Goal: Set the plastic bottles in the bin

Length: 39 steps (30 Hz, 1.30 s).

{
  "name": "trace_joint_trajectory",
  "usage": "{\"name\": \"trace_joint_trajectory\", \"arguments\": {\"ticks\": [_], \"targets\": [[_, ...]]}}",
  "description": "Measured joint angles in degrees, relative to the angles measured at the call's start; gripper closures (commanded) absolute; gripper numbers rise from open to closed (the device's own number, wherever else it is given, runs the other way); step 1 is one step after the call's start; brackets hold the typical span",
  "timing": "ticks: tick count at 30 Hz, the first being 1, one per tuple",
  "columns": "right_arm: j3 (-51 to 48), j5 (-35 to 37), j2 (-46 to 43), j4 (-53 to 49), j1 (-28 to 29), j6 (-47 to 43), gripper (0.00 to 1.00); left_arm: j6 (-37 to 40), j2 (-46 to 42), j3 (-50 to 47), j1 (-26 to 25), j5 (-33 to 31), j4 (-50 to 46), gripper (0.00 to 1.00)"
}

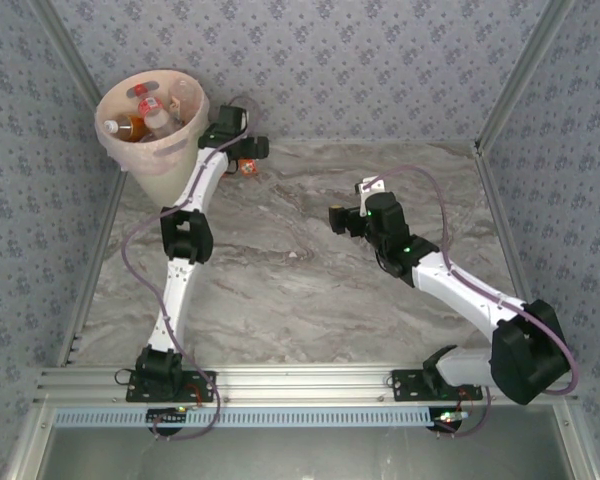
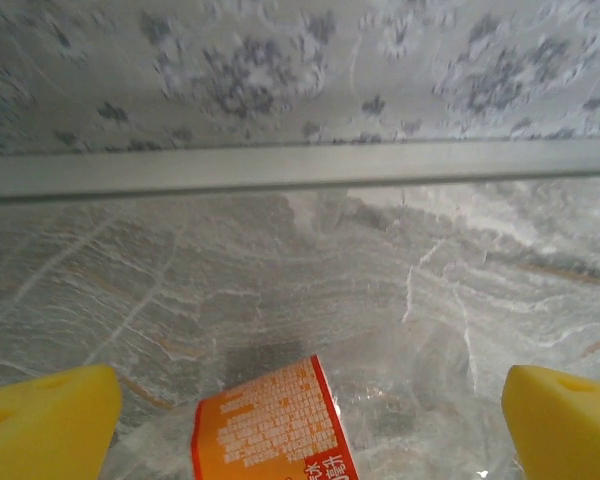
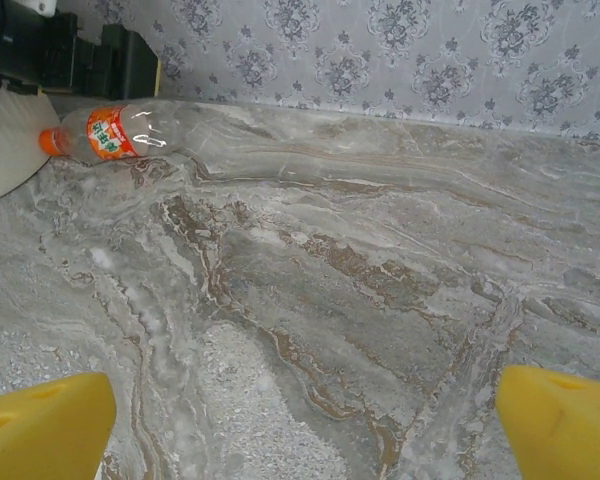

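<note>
— How far along are we?
— Nearly done, I'd say. Several bottles (image 1: 148, 116) lie in the bin (image 1: 165, 160); one orange-labelled bottle (image 3: 120, 132) lies on the table (image 1: 310, 290) just beside it.
— Claws?
— The left claw (image 2: 308, 405) is wide, above that bottle without gripping. The right claw (image 3: 302, 430) is wide over bare table.

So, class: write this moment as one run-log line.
left gripper open over lying bottle | right gripper open, empty, above table | bin holds several bottles
</note>
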Motion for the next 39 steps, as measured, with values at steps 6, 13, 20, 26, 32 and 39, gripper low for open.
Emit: {"name": "trace_joint_trajectory", "arguments": {"ticks": [6, 13, 20, 26, 32, 39], "targets": [[0.7, 0.1, 0.2, 0.2, 0.0, 0.4, 0.00, 0.4, -0.3, -1.9, -0.7, 3.5, -1.4, 0.02], [0.7, 0.1, 0.2, 0.2, 0.0, 0.4, 0.00, 0.5, -10.4, -18.3, -2.4, 5.1, -1.0, 0.02], [0.7, 0.0, 0.1, 0.2, 0.0, 0.4, 0.00, -0.3, -26.1, -42.4, -6.5, 7.0, 1.0, 0.02], [0.7, 0.0, 0.1, 0.2, 0.0, 0.5, 0.00, -0.6, -38.6, -57.8, -8.0, 9.7, 3.8, 0.02], [0.7, 0.0, 0.1, 0.8, 0.0, 0.5, 0.00, 13.3, -44.2, -61.5, -8.1, 7.5, 5.8, 0.02], [0.7, 0.1, 0.0, 1.1, 0.0, 0.8, 0.00, 34.9, -36.2, -55.5, -8.0, 2.0, 3.2, 0.02]]}}
